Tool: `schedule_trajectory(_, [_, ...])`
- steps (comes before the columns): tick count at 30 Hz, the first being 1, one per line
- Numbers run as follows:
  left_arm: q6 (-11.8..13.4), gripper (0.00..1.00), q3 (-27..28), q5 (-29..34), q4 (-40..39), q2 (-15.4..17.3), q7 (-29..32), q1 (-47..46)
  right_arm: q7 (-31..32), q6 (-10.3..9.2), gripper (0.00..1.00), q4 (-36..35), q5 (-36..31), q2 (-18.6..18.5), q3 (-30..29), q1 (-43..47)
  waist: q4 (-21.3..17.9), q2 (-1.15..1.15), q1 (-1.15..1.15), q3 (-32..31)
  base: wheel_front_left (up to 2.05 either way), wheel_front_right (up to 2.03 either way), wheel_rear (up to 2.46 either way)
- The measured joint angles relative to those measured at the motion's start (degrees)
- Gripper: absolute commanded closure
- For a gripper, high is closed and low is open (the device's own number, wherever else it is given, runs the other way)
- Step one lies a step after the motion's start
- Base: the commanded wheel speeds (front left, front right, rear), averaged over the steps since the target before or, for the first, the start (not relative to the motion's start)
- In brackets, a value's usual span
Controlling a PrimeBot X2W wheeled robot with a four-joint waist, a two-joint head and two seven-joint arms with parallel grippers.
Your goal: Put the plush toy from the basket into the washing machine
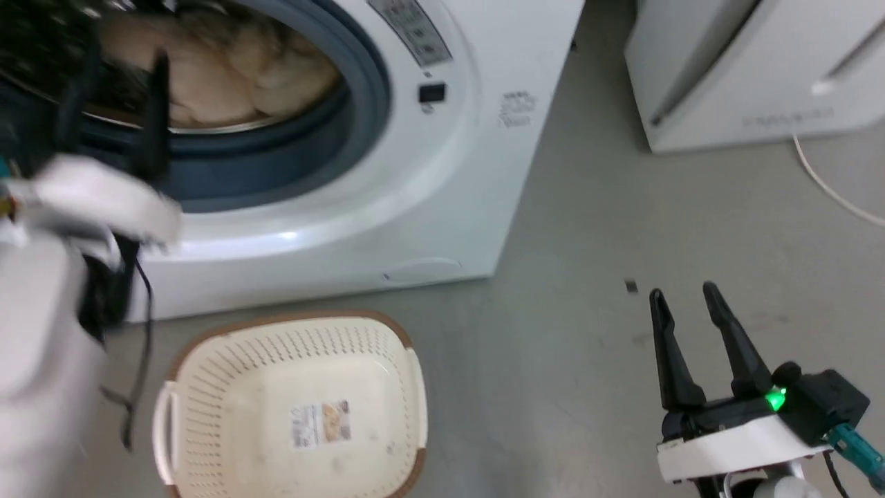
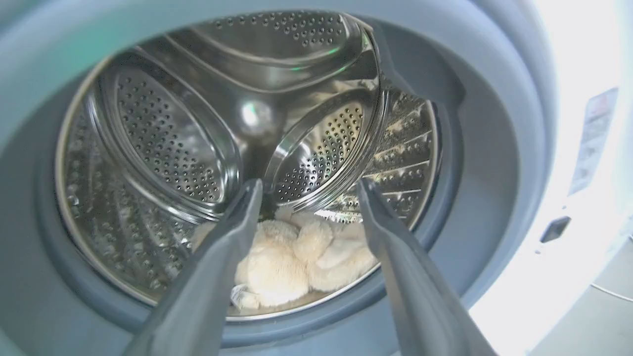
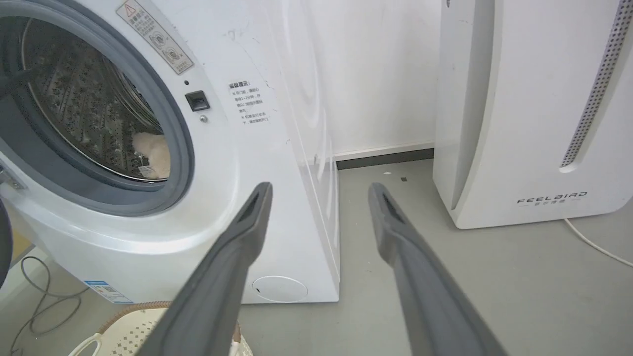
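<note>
**Toy in the drum, my left gripper at the porthole: the risk lies in backing out.**

The plush toy point(image 2: 292, 262) lies low at the front of the washing machine's point(image 1: 415, 207) steel drum point(image 2: 163, 133), just behind the grey gasket point(image 2: 494, 173). The basket point(image 1: 290, 319) sits bare on the floor. My left gripper point(image 2: 309, 184) is spread wide and holds nothing, its fingers aimed over the toy. My right gripper point(image 1: 683, 292) hangs apart and empty too, well off to the side. If I pull back low, a finger could snag the fluff and drag the toy onto the lip, or scrape the gasket. A limb that near the rim could also slump out over it.
</note>
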Motion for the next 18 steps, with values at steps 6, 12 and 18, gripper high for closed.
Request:
schedule_trajectory(6, [3.50, 0.00, 9.39, 7.04, -14.61, -4.99, -0.02, 19.84, -0.01, 0.00, 0.00, 0.31, -0.29, 0.01, 0.29, 2.59, 3.20, 0.00, -0.01, -6.85, 0.00, 0.00, 0.00])
schedule_trajectory(12, [5.00, 0.00, 13.03, 11.41, -22.40, -9.70, -0.03, 34.73, -0.02, 0.00, 0.00, 0.47, -0.27, 0.01, 1.04, 4.71, 5.79, 0.00, -0.01, -12.75, 0.00, 0.00, 0.00])
schedule_trajectory(18, [5.54, 0.00, 13.80, 15.18, -25.64, -12.72, -0.02, 44.20, -0.03, 0.00, 0.00, 0.60, -0.19, 0.01, 1.62, 6.71, 7.61, 0.00, 0.00, -16.41, 0.00, 0.00, 0.00])
